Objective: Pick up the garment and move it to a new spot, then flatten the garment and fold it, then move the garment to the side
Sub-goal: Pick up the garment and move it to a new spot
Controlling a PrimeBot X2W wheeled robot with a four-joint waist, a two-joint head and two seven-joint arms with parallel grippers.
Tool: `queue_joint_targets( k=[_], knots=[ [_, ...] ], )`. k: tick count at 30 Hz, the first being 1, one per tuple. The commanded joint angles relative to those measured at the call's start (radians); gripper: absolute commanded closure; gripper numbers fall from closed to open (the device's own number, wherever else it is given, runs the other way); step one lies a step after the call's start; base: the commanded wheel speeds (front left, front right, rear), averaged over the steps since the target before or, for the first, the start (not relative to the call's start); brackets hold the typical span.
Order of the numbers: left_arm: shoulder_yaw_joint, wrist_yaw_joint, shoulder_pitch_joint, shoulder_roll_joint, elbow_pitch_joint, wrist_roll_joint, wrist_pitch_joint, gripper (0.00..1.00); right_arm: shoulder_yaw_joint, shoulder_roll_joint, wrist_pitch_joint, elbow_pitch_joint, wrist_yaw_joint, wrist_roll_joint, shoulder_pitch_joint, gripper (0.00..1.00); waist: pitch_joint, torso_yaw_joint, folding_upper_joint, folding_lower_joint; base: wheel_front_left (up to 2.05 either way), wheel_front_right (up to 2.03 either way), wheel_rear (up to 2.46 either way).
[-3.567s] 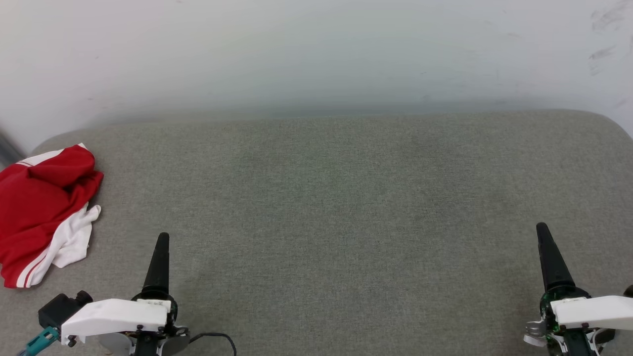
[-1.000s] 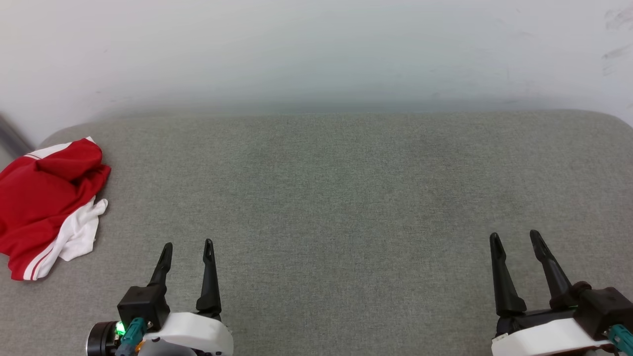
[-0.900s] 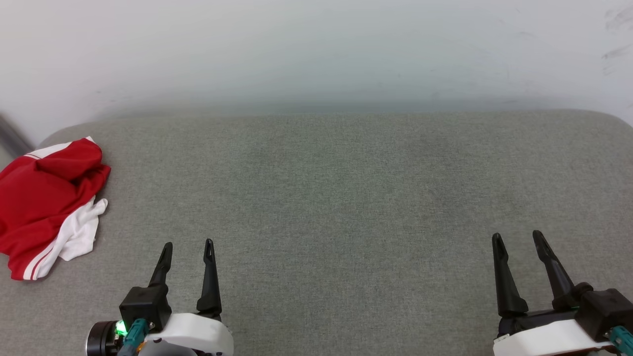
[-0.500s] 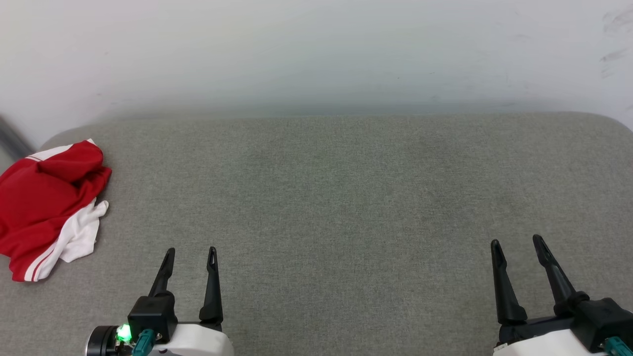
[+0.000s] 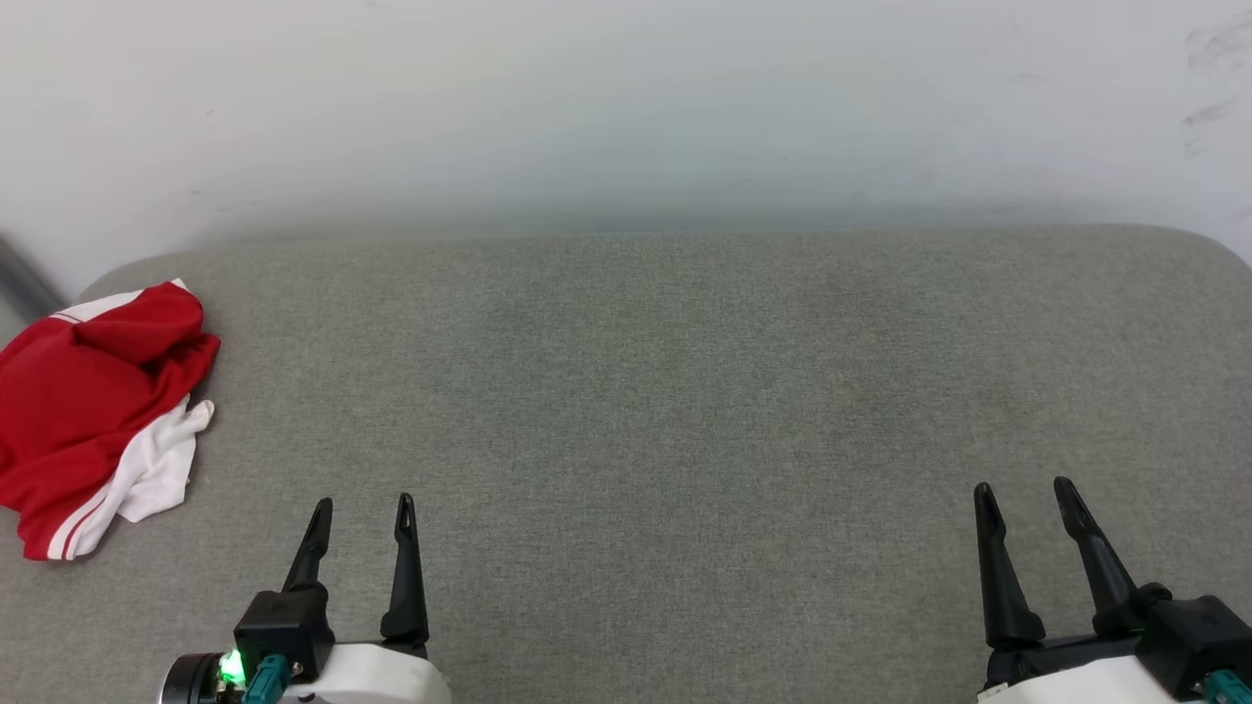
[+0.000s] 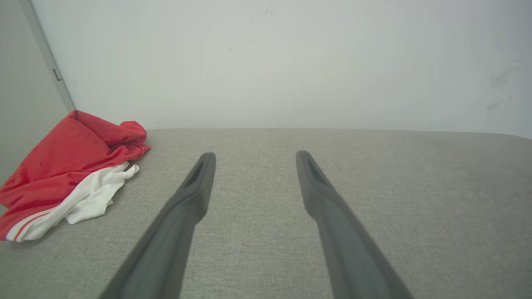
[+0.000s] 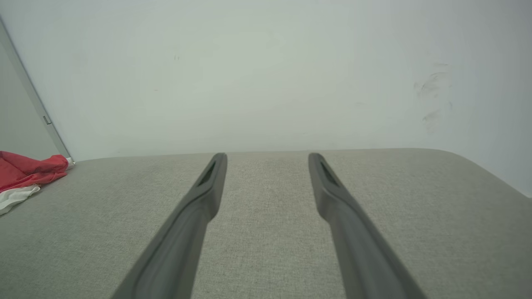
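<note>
1. Well, the left jaws stand released, well above the near edge of the grey bench. Their two dark fingers are parted, with bare fabric between them.
2. The right jaws are released too, far off along the same near edge. Their fingers are spread about as wide and grasp nothing.
3. Both pairs point away from the robot, toward the pale wall behind the bench.
4. The shirt lies in a crumpled heap on the bench, to the left of the left jaws and a little ahead of their tips. It is apart from them and touches neither finger.
5. It is well apart from the right jaws, with the left jaws and a long stretch of bench between.
6. The heap is mostly red. A white part spills out on the side nearest the left jaws, and a red-and-white striped hem shows at the near corner.
7. In the left wrist view the shirt sits left of the left-hand finger. It is bunched higher at its far end, close by the wall and a grey strip running up the corner.
8. In the right wrist view the shirt sits at the far left, well clear of both fingers.
9. A small green light glows on the wrist behind the left jaws.
10. Faint dark scuffs mark the wall ahead and to the right of the right jaws.
</note>
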Motion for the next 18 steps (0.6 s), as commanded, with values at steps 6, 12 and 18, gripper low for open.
queue_joint_targets(
  k=[6, 12, 18],
  knots=[
    [-0.002, 0.005, 0.008, -0.002, 0.003, -0.011, -0.003, 0.00, 0.000, 0.001, -0.002, 0.006, 0.000, 0.012, 0.011, 0.00, 0.001, 0.001, 0.0000, 0.0000, 0.00, 0.00, 0.00],
    [-0.002, 0.012, -0.001, -0.002, 0.007, -0.008, -0.003, 0.00, 0.007, 0.001, -0.002, -0.009, 0.000, -0.008, 0.014, 0.00, 0.004, 0.024, 0.0000, 0.0000, 0.00, 0.00, 0.00],
    [0.002, 0.021, -0.008, -0.002, 0.010, -0.015, -0.003, 0.00, 0.013, 0.001, -0.002, -0.017, 0.000, -0.025, 0.022, 0.00, 0.008, 0.083, 0.0000, 0.0000, 0.00, 0.00, 0.00]
  ],
)
